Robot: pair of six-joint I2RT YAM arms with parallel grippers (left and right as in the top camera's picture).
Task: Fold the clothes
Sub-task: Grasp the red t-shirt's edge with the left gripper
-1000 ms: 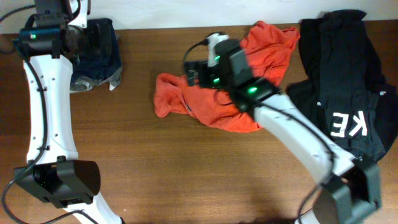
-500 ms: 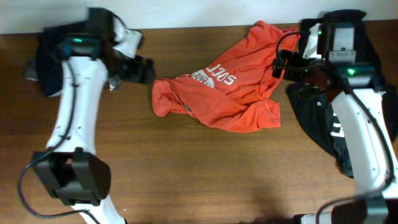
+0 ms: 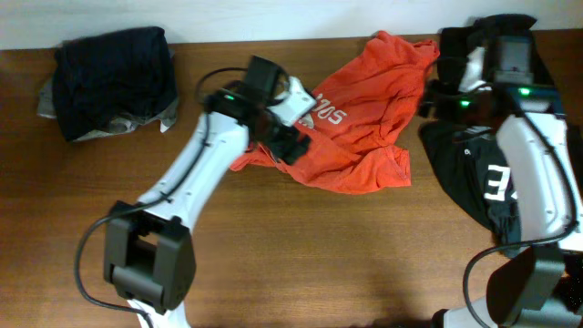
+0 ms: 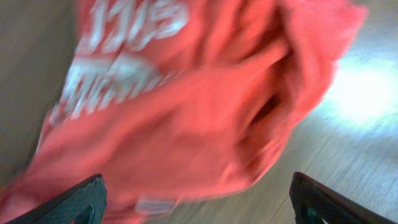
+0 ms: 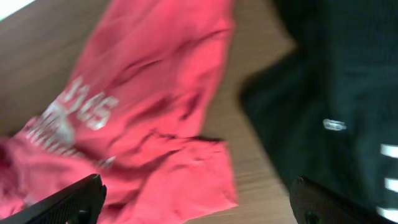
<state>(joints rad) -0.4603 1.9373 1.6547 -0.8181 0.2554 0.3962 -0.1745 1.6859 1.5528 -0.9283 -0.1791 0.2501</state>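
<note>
One wooden surface carries everything. A black garment lies at 3 o'clock. The crumpled red-orange T-shirt sits from the centre toward 12 o'clock, and a dark navy pile at 10. The left pincer hangs spread over the shirt's 9 o'clock edge. The right pincer is spread and empty, at the shirt's 3 o'clock edge.

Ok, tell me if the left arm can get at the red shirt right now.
Probably yes: the left gripper hangs open right above the shirt's left edge, with nothing between them.
</note>
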